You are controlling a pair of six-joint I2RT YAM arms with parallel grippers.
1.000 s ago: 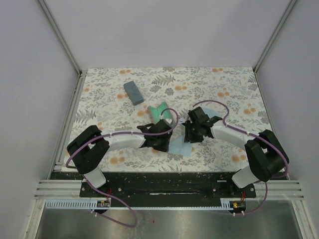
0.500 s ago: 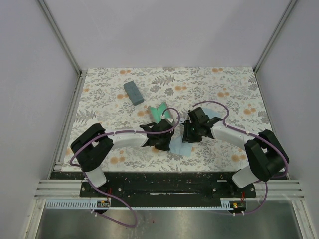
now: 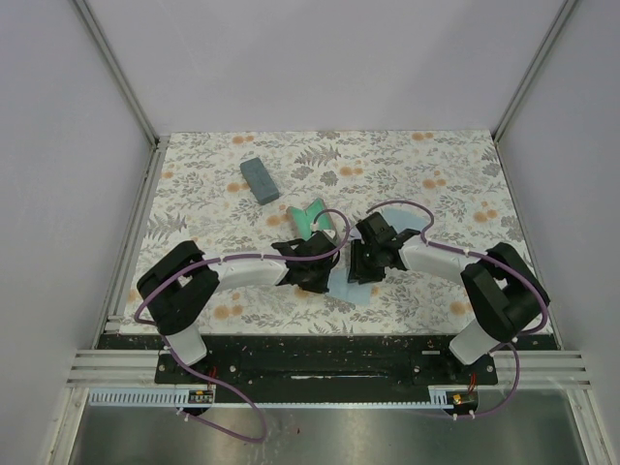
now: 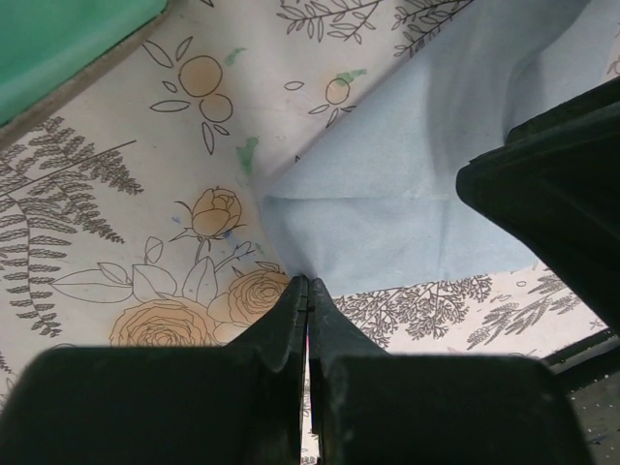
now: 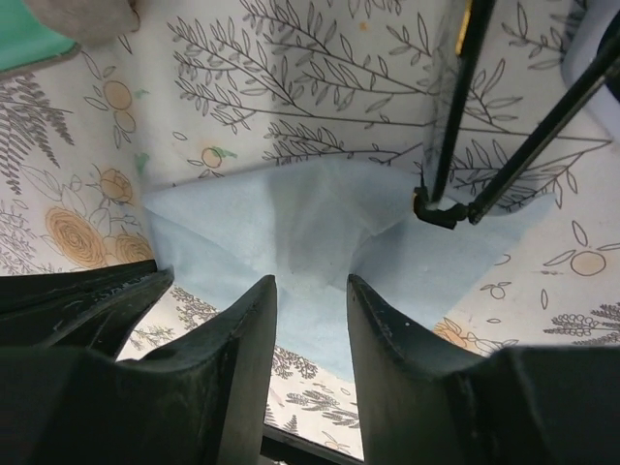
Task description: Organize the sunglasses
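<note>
The light blue cloth [image 4: 417,203] lies on the floral table near the front edge, and my left gripper [image 4: 308,283] is shut on its near corner. From the other side, my right gripper [image 5: 310,286] stands open over the same cloth [image 5: 291,228], with a raised fold between its fingertips. Of the sunglasses [image 5: 434,210] only two thin black arms show, in the right wrist view, resting on the cloth's far edge. Seen from above, both grippers [image 3: 315,276] [image 3: 363,263] meet at the cloth [image 3: 355,291], and the glasses are hidden by the right arm.
An open case with a green lining [image 3: 312,218] lies just behind the grippers. A slate-blue oblong case [image 3: 259,180] sits further back on the left. More light blue cloth [image 3: 415,215] shows behind the right arm. White walls enclose the table.
My left gripper has closed on the cloth's corner. The right gripper has shifted a little left, closer to the left gripper.
</note>
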